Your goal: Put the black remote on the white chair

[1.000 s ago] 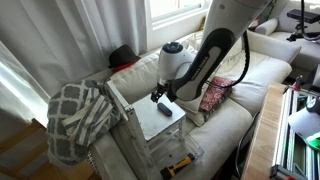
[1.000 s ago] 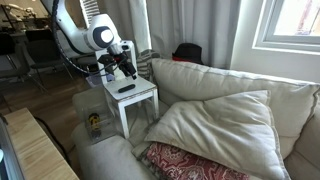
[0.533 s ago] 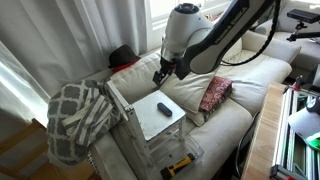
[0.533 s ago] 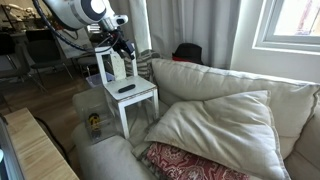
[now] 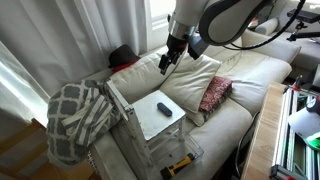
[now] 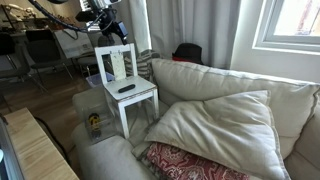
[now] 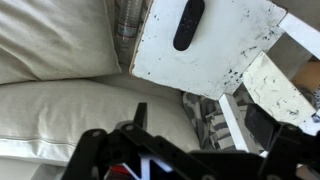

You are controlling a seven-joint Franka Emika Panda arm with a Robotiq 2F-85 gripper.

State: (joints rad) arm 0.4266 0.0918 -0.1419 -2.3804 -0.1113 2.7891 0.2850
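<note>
- Remote (image 5: 165,108) lay flat on the seat of the chair (image 5: 148,121), near the seat's sofa-side edge; nothing else touched it.
- In an exterior view the remote (image 6: 126,88) sat about mid-seat, in front of the barred backrest of the chair (image 6: 141,94).
- Wrist view: remote (image 7: 188,22) seen from above on the white seat panel (image 7: 225,50), long axis nearly upright in the picture, close to the panel's edge.
- Gripper (image 5: 164,59) hung well above the chair, over the back cushions of the sofa (image 5: 250,80), clear of the remote.
- In an exterior view the gripper (image 6: 106,19) was at the top edge, above the backrest.
- Wrist view: gripper (image 7: 203,120) dark and blurred at the bottom; jaws stood apart, nothing between them.
- Checked blanket (image 5: 75,115) was draped beside the chair, on the side away from the sofa.
- Red pillow (image 5: 213,95) lay on the sofa, near the chair.
</note>
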